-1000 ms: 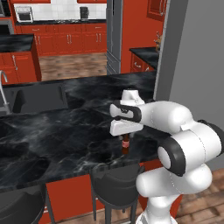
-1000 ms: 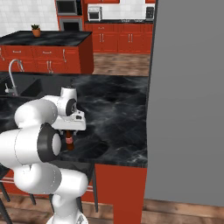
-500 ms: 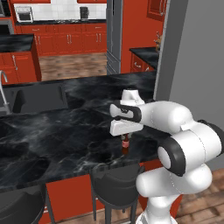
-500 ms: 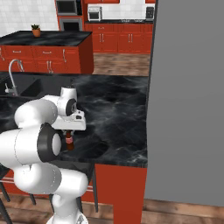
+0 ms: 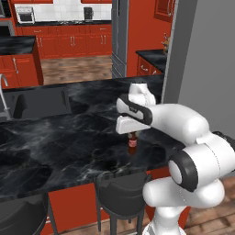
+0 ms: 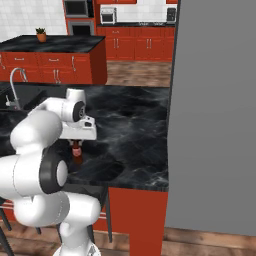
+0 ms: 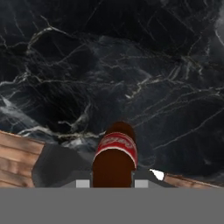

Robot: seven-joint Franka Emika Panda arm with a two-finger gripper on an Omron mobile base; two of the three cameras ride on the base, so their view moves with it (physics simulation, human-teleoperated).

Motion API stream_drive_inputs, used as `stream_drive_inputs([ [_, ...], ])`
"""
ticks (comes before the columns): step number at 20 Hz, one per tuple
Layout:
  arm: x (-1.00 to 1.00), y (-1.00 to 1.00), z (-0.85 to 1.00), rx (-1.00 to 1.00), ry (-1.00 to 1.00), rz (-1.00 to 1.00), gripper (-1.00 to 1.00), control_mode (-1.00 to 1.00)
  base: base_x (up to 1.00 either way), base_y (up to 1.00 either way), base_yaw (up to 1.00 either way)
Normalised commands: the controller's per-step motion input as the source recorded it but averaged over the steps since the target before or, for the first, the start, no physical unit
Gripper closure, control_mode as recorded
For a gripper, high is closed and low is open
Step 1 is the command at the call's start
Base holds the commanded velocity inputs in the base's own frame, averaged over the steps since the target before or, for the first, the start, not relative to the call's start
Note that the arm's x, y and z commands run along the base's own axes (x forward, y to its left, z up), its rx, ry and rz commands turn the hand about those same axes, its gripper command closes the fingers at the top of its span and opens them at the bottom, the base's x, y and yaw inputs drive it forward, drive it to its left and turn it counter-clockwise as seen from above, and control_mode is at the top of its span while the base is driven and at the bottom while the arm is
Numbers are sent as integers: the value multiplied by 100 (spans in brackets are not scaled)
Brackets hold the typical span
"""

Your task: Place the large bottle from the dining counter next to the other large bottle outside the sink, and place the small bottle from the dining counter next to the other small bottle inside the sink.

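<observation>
Upward — gripper [image 5: 132, 134] clamped on bottle [image 5: 132, 142]

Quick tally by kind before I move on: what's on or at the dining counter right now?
Bottles: 1, the cola bottle in the gripper
Sinks: 1, the sink
Taps: 1, the tap
Bar stools: 2, and
Total: 5

Red cabinets [image 5: 69, 43], a potted plant [image 6: 41, 34], black stools [image 5: 121, 190].
</observation>
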Motion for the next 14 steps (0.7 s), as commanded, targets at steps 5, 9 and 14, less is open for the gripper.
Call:
stream_drive_inputs([
  [5, -27, 0, 50, 0, 0, 0, 100, -100, 0, 0, 0],
  [9, -33, 0, 54, 0, 0, 0, 100, -100, 0, 0, 0],
  [14, -44, 0, 52, 0, 0, 0, 100, -100, 0, 0, 0],
])
